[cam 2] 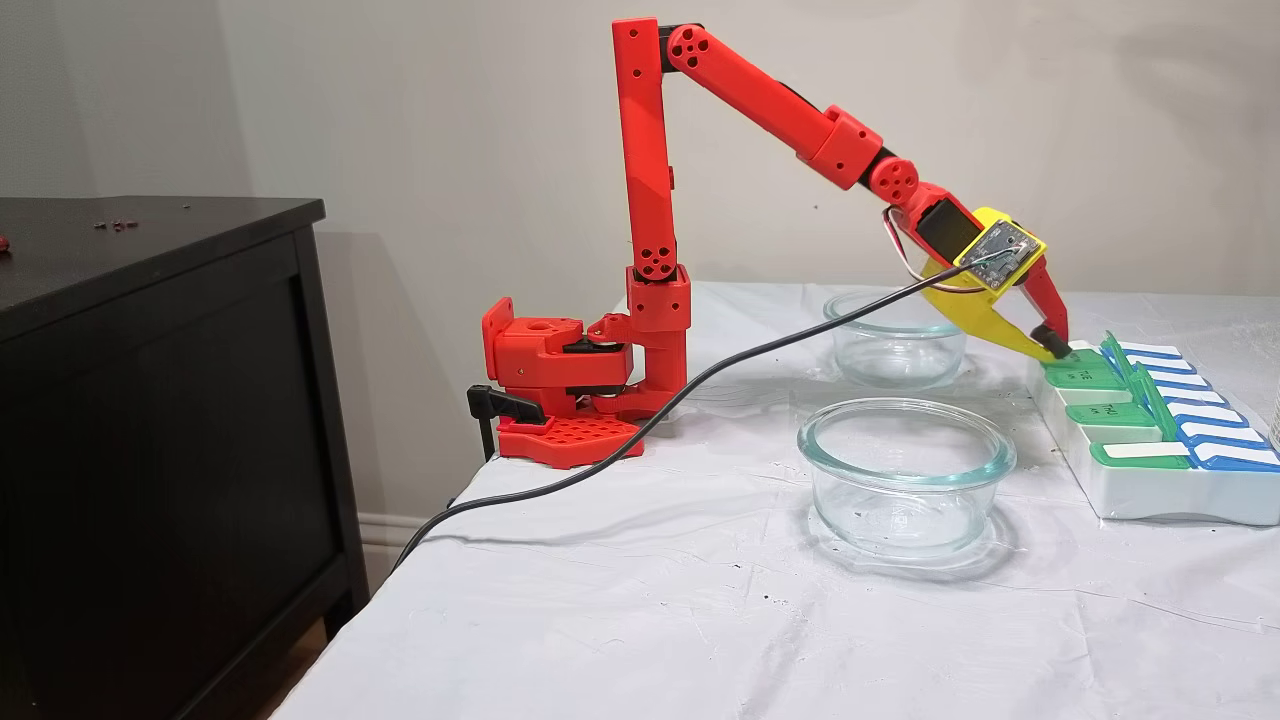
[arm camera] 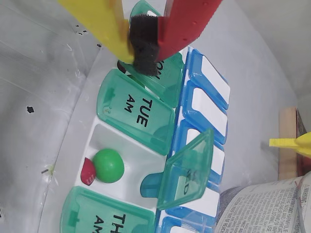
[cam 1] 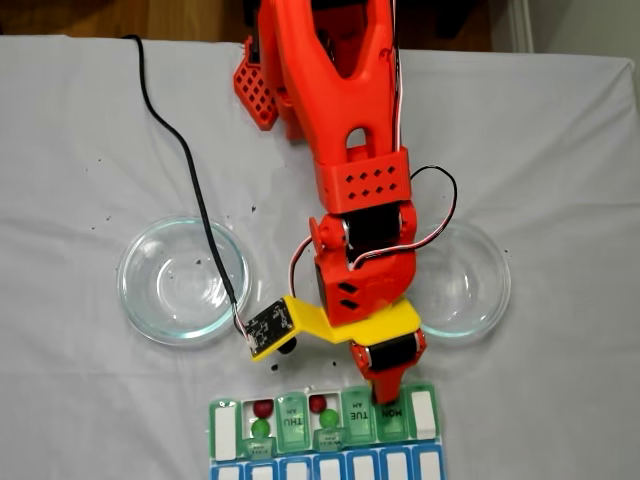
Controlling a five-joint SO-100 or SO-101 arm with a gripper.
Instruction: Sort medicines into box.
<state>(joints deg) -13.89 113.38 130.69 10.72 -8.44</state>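
pressing closed end effector [arm camera: 144,51] onto box [arm camera: 146,145] lid.

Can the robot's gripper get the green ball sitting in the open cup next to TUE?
Probably yes. That cup's lid stands open, so the green ball lies uncovered, and the gripper is over the box just two lids away.

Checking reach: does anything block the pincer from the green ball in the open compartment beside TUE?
Nothing covers the green ball; only the flat closed TUE lid lies between it and the pincer.
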